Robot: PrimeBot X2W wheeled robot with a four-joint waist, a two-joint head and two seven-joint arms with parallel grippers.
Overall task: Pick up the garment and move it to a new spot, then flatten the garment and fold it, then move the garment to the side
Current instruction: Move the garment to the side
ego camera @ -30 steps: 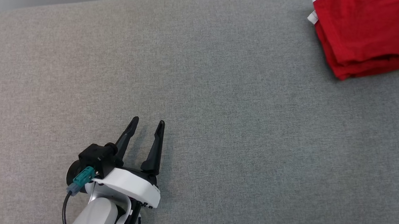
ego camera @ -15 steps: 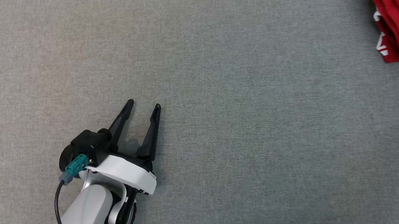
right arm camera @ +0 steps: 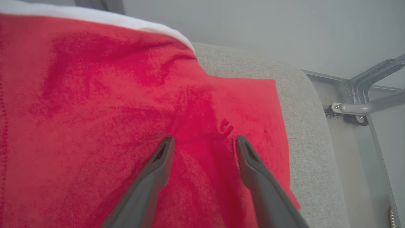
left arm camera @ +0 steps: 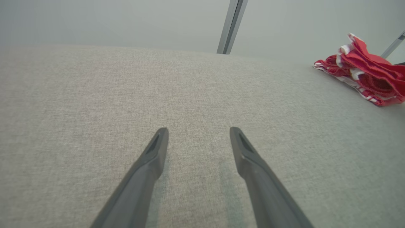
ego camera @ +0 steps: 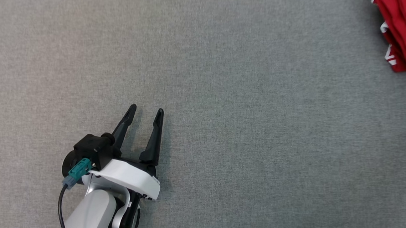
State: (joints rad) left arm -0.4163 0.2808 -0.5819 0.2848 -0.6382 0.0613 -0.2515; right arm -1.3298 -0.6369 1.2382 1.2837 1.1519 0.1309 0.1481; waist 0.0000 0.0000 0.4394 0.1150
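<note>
The right gripper (right arm camera: 204, 138) hangs with its jaws spread over the red garment (right arm camera: 95, 110), gripping nothing. The left gripper (ego camera: 146, 109) is open too, well apart from it. The garment lies loosely folded by the table's (ego camera: 221, 73) far right corner, so the set-aside step looks finished. The next move calls for lifting clear without snagging cloth. The garment's long axis seems to follow the far edge, with the white-trimmed hem pointing to the far side.
</note>
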